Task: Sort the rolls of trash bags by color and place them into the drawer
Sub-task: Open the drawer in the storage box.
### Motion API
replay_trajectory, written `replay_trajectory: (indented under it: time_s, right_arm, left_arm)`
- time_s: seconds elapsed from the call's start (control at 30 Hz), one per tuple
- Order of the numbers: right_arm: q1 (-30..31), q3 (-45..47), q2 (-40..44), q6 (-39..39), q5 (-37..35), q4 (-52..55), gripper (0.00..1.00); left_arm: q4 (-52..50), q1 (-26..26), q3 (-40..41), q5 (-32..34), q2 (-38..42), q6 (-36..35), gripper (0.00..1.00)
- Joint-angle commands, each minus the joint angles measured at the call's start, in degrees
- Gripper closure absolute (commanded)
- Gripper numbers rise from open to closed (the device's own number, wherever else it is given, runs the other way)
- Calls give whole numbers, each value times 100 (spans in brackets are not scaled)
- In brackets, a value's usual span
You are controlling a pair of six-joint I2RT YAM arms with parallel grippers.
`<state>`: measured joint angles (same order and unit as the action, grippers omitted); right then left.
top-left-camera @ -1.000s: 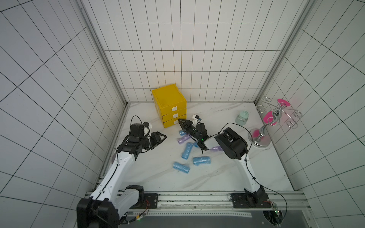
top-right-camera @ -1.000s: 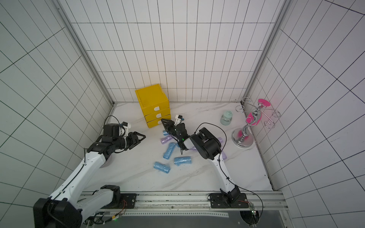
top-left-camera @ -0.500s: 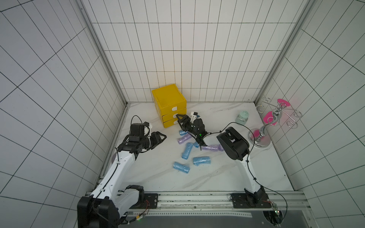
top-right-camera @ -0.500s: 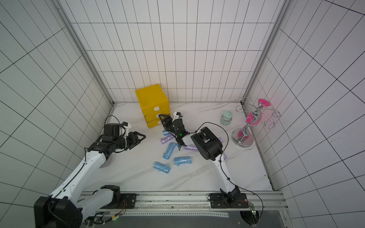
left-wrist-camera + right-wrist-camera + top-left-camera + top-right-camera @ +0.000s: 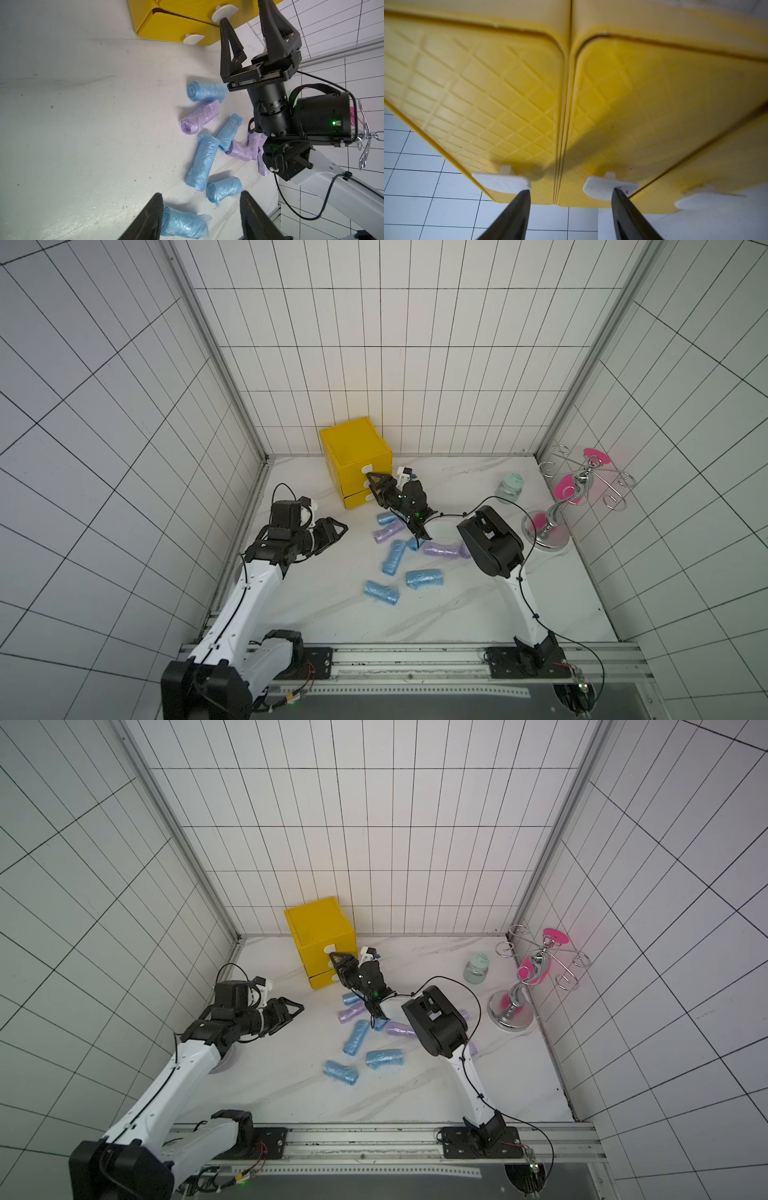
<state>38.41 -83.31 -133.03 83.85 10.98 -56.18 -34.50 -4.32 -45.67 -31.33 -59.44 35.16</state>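
Jaws of the right gripper (image 5: 570,190) stand apart and hold nothing, with their tips at two white handles (image 5: 610,188) of the yellow drawer unit (image 5: 355,452). Jaws of the left gripper (image 5: 200,196) are likewise spread and empty, above the table (image 5: 457,614). Blue rolls (image 5: 394,556) and lilac rolls (image 5: 442,549) lie loose on the table, ahead of the left jaws and behind the right jaws.
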Motion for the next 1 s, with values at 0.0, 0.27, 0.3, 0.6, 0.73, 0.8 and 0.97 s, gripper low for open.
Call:
replay_trajectory:
  time_s: [0.0, 0.27, 0.3, 0.6, 0.73, 0.8, 0.97]
  right_arm:
    - [39, -243, -195, 139, -75, 69, 38]
    - [30, -14, -148, 180, -180, -14, 41]
    - [32, -34, -178, 192, -176, -12, 41]
    - [27, 87, -209, 269, -267, -26, 43]
    - [39, 316, -85, 250, -332, -97, 43]
    - [39, 404, -27, 236, -334, -119, 43]
    - [35, 450, -17, 220, -309, -200, 40]
  left_arm:
    - [-38, 40, -127, 42, 101, -118, 41]
    - [-67, 63, -116, 39, 186, -113, 41]
    - [-78, 70, -118, 31, 193, -109, 41]
    - [-118, 93, -75, 31, 257, -120, 41]
    - [-118, 100, -67, 22, 256, -112, 41]
    - [-118, 98, -65, 20, 257, -110, 41]
    - [-110, 99, -51, 13, 275, -101, 41]
